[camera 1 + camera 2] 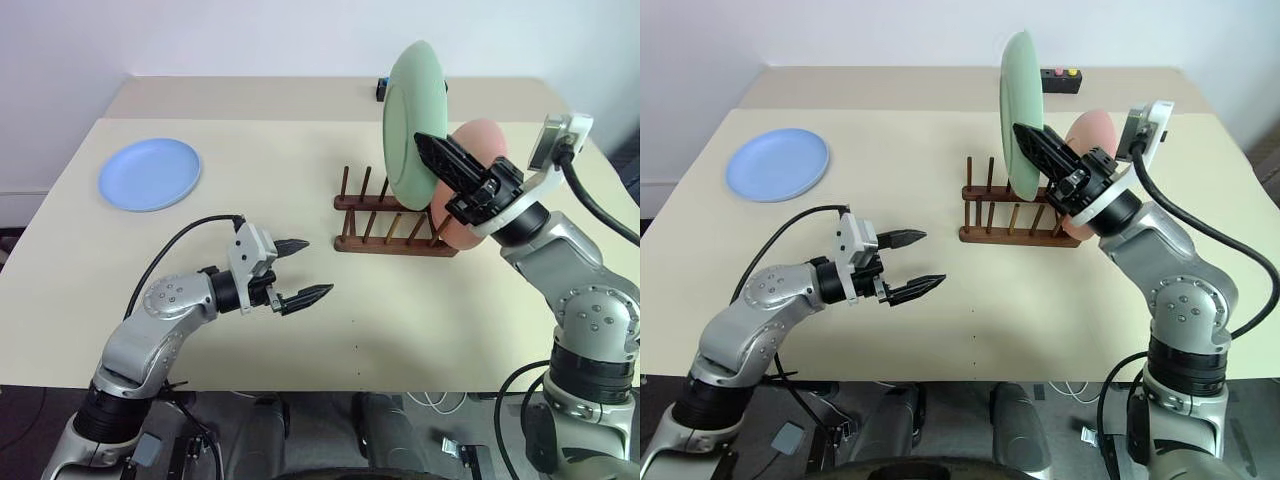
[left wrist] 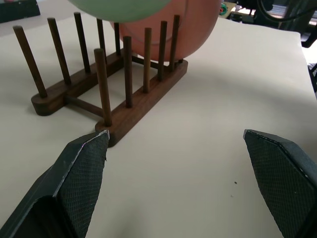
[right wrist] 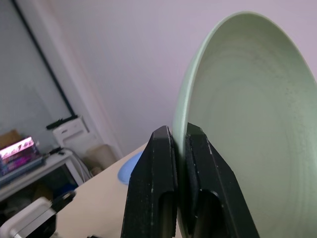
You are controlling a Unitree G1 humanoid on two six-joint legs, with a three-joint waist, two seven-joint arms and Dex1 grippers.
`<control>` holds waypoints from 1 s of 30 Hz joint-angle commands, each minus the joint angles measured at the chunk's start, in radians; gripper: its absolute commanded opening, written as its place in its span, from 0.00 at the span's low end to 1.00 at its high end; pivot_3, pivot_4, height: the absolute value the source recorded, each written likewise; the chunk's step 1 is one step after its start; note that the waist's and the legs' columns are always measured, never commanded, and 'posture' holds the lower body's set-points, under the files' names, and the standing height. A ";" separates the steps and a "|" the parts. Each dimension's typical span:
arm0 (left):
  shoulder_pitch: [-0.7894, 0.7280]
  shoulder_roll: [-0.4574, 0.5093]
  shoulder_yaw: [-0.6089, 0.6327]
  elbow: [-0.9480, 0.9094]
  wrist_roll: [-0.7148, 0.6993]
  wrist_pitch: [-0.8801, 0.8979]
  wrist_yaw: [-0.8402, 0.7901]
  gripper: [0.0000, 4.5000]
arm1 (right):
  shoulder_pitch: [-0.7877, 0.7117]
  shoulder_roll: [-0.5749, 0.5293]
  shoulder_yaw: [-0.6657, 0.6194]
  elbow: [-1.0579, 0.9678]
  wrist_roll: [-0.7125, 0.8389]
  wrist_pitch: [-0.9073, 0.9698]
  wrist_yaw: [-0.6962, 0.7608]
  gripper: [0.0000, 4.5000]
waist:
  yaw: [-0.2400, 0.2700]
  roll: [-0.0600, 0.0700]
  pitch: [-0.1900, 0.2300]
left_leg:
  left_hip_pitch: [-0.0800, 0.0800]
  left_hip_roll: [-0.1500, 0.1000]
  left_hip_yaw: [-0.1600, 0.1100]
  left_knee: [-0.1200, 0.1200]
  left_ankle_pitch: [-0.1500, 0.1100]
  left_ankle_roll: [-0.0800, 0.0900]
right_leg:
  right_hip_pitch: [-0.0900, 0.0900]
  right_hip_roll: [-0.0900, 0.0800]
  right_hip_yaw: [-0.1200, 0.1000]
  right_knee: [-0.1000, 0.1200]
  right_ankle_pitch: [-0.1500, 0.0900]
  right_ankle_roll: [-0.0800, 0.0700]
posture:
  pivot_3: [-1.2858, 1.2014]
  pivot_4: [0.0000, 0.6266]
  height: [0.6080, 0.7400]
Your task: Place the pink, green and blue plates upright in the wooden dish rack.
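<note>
Your left gripper (image 1: 298, 270) hangs nearest the camera, jaws wide apart and empty, low over the table (image 1: 420, 320) short of the wooden dish rack (image 1: 395, 222). Your right gripper (image 1: 428, 150) pinches the green plate (image 1: 410, 120) upright above the rack. The pink plate (image 1: 480, 150) stands in the rack. The blue plate (image 1: 150, 173) lies flat, far left.

site: lab/office test room | evidence: bare cream table (image 1: 420, 330), plain white wall (image 1: 250, 35) at 12 o'clock, equipment shelf with lit screen (image 3: 17, 148), black button box (image 1: 1060, 80)
</note>
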 commanded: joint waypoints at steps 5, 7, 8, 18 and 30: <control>0.003 -0.001 0.019 -0.039 0.001 -0.017 0.007 0.99 | -0.012 0.019 -0.041 0.018 0.049 -0.010 -0.042 0.00 | 0.000 0.000 0.000 | 0.000 0.000 0.000 0.000 0.000 0.000 | 0.000 0.000 0.000 0.000 0.000 0.000 | 0.52 0.24 0.92; 0.004 0.000 0.021 -0.039 0.001 -0.017 0.008 0.99 | -0.009 0.021 -0.038 0.019 0.050 -0.008 -0.050 0.00 | 0.000 0.000 0.000 | 0.000 0.000 0.000 0.000 0.000 0.000 | 0.000 0.000 0.000 0.000 0.000 0.000 | 0.52 0.24 0.92; 0.004 0.000 0.022 -0.037 0.001 -0.018 0.008 0.99 | -0.007 0.021 -0.037 0.019 0.051 -0.007 -0.053 0.00 | 0.000 0.000 0.000 | 0.000 0.000 0.000 0.000 0.000 0.000 | 0.000 0.000 0.000 0.000 0.000 0.000 | 0.52 0.24 0.92; 0.005 0.002 0.029 -0.026 0.008 -0.025 0.007 0.99 | 0.017 0.030 -0.045 0.029 0.074 -0.001 -0.089 0.00 | 0.000 0.000 0.000 | 0.000 0.000 0.000 0.000 0.000 0.000 | 0.000 0.000 0.000 0.000 0.000 0.000 | 0.52 0.24 0.92; 0.007 0.000 0.035 -0.020 0.014 -0.029 0.009 1.00 | 0.045 0.031 -0.048 0.035 0.096 -0.001 -0.102 0.16 | 0.000 0.000 0.000 | 0.000 0.000 0.000 0.000 0.000 0.000 | 0.000 0.000 0.000 0.000 0.000 0.000 | 0.52 0.24 0.92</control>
